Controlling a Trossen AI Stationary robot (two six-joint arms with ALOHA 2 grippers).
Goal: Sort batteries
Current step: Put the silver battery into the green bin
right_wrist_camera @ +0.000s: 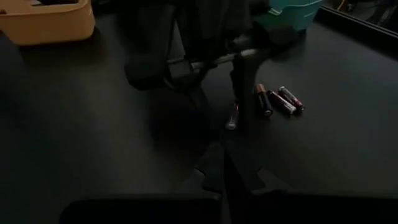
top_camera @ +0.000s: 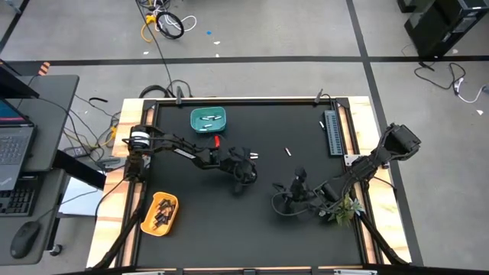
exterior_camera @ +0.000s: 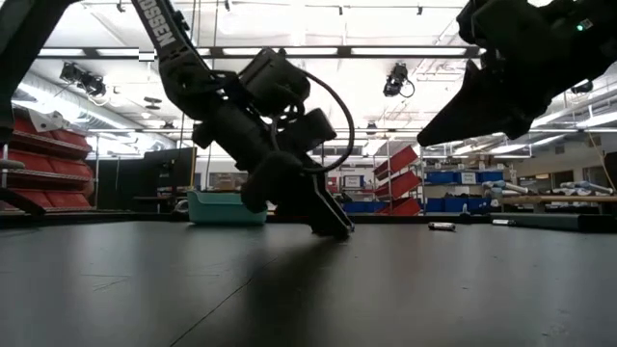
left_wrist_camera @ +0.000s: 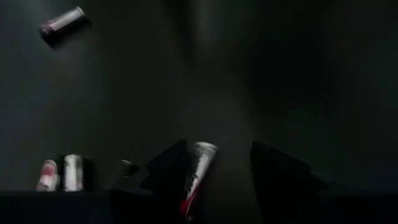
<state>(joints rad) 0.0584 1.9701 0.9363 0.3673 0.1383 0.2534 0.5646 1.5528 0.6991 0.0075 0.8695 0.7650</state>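
1. Black counter (top_camera: 229,221) carries the left gripper (left_wrist_camera: 227,171), parted and lowered around a red-and-silver battery (left_wrist_camera: 198,169) lying against one finger, not centred.
2. Off-centre closing could roll or flick it away.
3. Three batteries (right_wrist_camera: 278,99) lie just beside; right gripper (top_camera: 280,202) waits closed nearby.

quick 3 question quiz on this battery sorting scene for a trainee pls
1. True or false: the left gripper is down at the mat with a battery between its open fingers.
2. Which bin lies at the far side of the table: A teal bin, B yellow bin?
3. Fill in: the right gripper is ____ and holds nothing.

Key: 1 true; 2 A; 3 shut
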